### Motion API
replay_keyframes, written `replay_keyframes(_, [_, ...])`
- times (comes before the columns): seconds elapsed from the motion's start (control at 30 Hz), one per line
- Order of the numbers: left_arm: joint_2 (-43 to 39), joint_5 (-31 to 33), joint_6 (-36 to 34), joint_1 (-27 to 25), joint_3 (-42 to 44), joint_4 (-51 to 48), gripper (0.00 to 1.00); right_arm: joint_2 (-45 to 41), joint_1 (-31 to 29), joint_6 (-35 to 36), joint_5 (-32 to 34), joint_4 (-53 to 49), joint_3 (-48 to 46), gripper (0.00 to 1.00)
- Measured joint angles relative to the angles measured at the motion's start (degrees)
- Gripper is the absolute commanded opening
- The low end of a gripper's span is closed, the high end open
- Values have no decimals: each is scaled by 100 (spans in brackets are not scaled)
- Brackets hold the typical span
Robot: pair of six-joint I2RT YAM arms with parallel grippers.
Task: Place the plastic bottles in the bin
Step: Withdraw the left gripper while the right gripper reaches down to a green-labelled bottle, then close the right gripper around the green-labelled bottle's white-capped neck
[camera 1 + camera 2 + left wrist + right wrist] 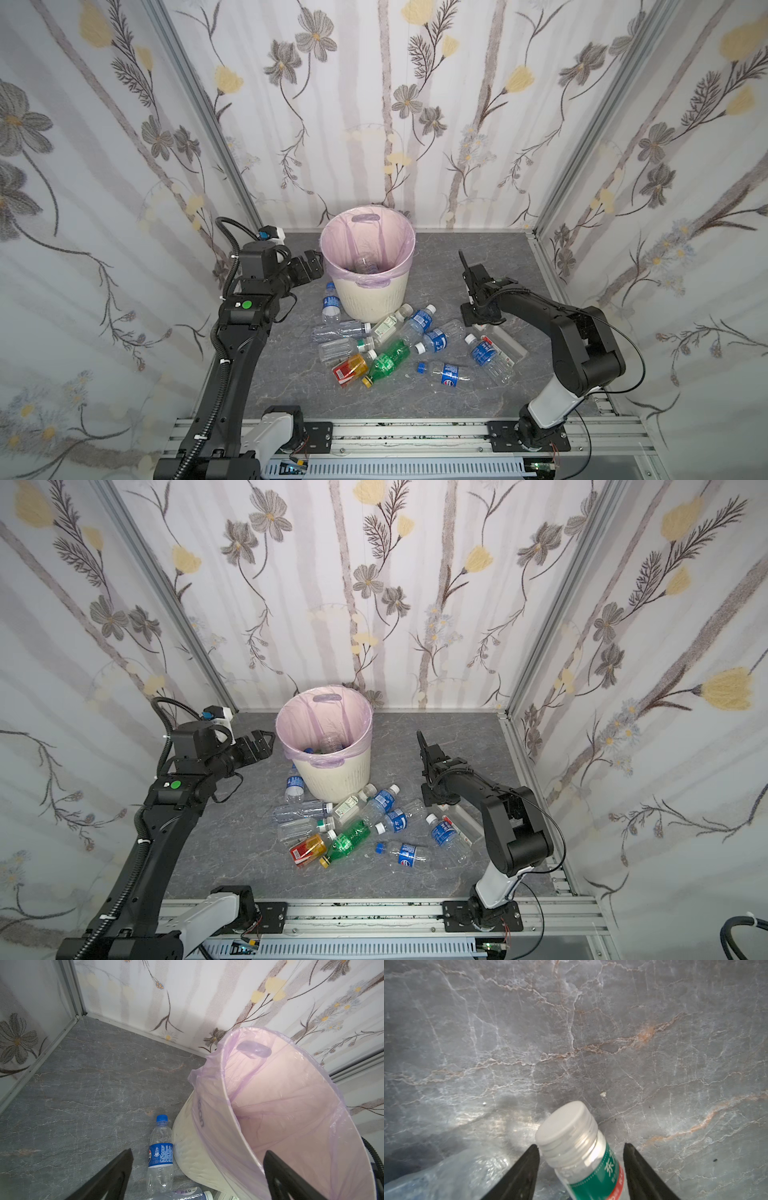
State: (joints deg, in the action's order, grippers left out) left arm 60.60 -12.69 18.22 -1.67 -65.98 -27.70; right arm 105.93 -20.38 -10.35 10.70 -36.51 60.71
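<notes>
Straddles white-capped bottle (583, 1157) with right claw (581, 1145), half-narrow, gap on one side, no grip yet. Lies on table (291, 386) at right edge of pile (390, 349), apart from bin (365, 297). Centre first, close below cap, lift straight. Holds left claw (198, 1152) wide, empty, by bin rim.

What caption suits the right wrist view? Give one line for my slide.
Right end effector open around a white-capped bottle with green-and-red label, grey marbled tabletop behind.

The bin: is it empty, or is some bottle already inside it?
Not empty. In both top views a clear bottle lies deep inside the bin. How many more are in it, I cannot tell.
</notes>
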Motion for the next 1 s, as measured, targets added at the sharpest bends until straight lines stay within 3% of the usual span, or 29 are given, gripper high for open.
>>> replay_keyframes(1.0, [-120,-39,68,153,81,0,100,431,-76,103,743,98,74,49])
